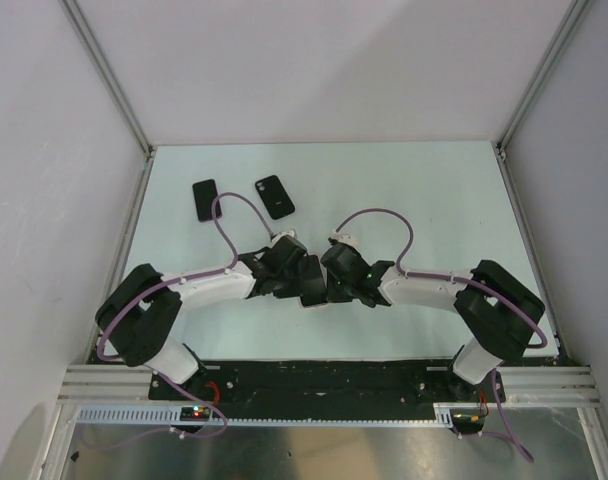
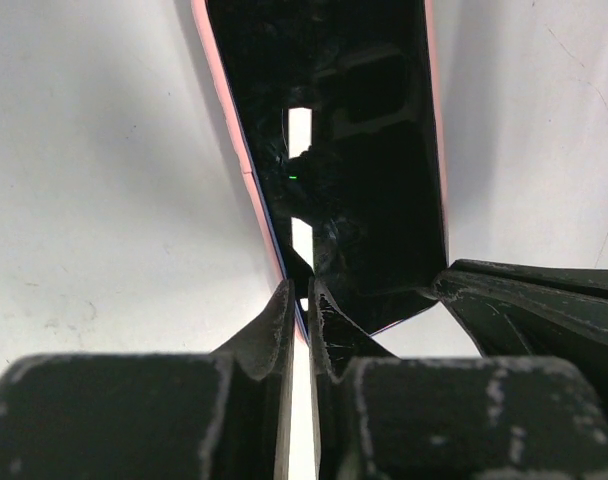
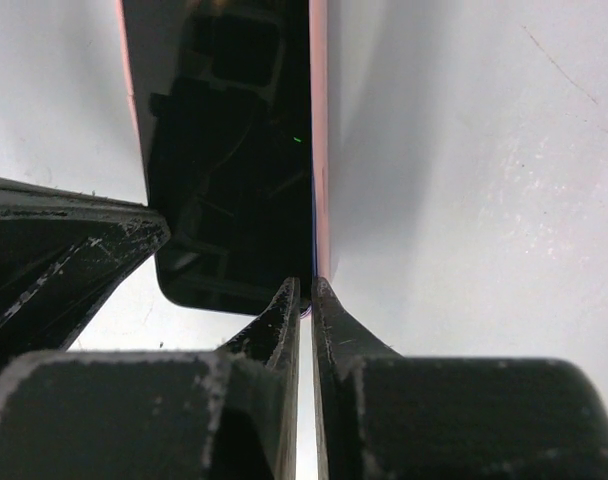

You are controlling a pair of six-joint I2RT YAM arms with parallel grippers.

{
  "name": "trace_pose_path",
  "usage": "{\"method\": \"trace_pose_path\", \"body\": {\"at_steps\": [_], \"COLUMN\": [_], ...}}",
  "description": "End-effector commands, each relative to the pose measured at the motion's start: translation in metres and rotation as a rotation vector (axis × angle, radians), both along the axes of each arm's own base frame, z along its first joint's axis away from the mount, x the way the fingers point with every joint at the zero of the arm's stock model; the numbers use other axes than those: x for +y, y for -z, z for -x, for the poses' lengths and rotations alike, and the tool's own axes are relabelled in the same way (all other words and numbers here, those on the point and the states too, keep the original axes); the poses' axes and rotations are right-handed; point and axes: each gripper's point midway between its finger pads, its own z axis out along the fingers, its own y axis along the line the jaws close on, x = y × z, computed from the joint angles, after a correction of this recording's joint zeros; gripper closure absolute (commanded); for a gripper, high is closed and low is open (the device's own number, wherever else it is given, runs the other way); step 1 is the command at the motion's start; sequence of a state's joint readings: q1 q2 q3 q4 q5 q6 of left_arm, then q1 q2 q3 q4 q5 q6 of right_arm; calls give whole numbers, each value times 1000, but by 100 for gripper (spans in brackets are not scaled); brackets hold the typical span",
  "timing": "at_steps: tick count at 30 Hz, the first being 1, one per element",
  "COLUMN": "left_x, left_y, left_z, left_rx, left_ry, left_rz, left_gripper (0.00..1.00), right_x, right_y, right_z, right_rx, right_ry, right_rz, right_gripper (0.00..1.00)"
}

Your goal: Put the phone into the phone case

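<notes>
Meeting over the middle of the white table, both arms have their grippers on one phone. It is a dark glass slab with a thin pink rim, lying a little toward 6 o'clock from the table's centre.

The left gripper reaches in from 9 o'clock. In its wrist view the two fingers are drawn almost together, with only the phone's edge between the tips of the left gripper; a finger of the other arm shows at 4 o'clock.

The right gripper comes in from 3 o'clock. Its jaws are pinched nearly closed in the same way, and the right gripper nips the pink-rimmed long edge of the phone near a corner.

Well apart from the phone, toward 11 o'clock, two flat black pieces lie on the table side by side: the left black piece and the right black piece. Neither is touched. Whether either is a case or a second handset is hard to say from this height.
</notes>
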State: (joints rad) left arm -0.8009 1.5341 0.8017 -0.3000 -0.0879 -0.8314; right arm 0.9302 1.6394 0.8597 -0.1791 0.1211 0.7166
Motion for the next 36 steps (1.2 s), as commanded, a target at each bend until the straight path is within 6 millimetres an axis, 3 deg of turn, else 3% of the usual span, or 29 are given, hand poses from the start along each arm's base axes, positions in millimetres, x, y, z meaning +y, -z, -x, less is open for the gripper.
{"method": "trace_pose_path", "body": {"at_steps": [1, 9, 18, 25, 36], "left_x": [-14, -16, -15, -12, -10], "left_y": [17, 21, 27, 27, 14], "left_z": [9, 8, 9, 10, 4], "left_rx": [45, 53, 63, 61, 29], "left_ry": [22, 28, 26, 22, 21], "left_rz": [11, 6, -10, -15, -2], "left_gripper": [91, 91, 90, 90, 89], "right_x": [2, -10, -14, -13, -18], "right_y": [64, 81, 64, 67, 15], "right_z": [54, 61, 45, 46, 16], "right_rx": [177, 172, 83, 72, -4], "right_ry": [-69, -55, -69, -81, -21], "right_rz": [66, 148, 208, 245, 138], "right_gripper": [96, 100, 96, 94, 86]}}
